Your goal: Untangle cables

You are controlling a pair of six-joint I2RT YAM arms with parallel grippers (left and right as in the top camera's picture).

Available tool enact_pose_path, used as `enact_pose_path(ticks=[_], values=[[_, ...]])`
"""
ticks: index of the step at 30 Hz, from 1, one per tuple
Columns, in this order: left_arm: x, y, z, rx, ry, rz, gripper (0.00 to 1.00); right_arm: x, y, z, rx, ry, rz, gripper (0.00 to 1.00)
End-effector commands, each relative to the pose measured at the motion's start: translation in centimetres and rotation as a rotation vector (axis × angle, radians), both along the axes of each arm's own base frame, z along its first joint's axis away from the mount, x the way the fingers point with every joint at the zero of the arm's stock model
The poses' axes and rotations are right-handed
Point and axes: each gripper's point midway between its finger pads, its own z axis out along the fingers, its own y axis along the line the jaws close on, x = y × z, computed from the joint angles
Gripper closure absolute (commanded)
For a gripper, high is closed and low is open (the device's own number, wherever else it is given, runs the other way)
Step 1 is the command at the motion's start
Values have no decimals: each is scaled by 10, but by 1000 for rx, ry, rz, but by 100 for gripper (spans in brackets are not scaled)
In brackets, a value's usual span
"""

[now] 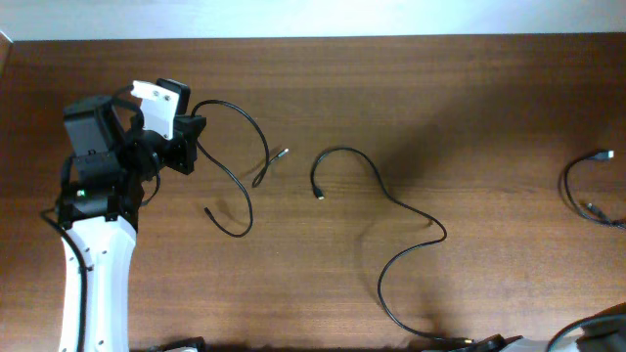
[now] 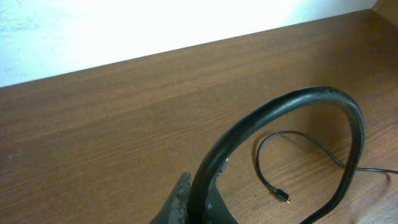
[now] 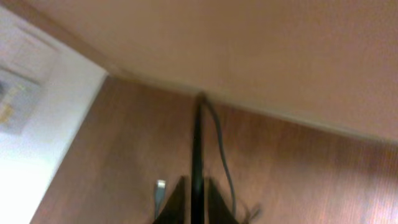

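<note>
Two thin black cables lie apart on the wooden table. My left gripper [image 1: 188, 147] is shut on the left cable [image 1: 256, 132], which loops right to a metal plug [image 1: 282, 152] and down to a second end [image 1: 207, 210]. In the left wrist view the jaws [image 2: 200, 202] pinch this cable [image 2: 311, 94]. The middle cable [image 1: 391, 200] runs from its plug [image 1: 319, 197] to the bottom edge. In the right wrist view my right gripper [image 3: 194, 202] is shut on a black cable [image 3: 198, 137], with a silver-tipped plug [image 3: 160, 188] beside it. The view is blurred.
A third black cable [image 1: 570, 186] curls at the far right edge with a plug [image 1: 606, 154]. The middle cable's plug also shows in the left wrist view [image 2: 283, 195]. The right arm [image 1: 597, 332] shows only at the bottom right corner. A white wall runs along the table's far edge.
</note>
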Motion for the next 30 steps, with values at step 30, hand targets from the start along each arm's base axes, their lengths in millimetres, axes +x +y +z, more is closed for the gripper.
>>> enact_pose_path(ticks=[30], values=[[-4,-4,5,-1,-11,-22,67,106,268,-113,288,530,988,1]])
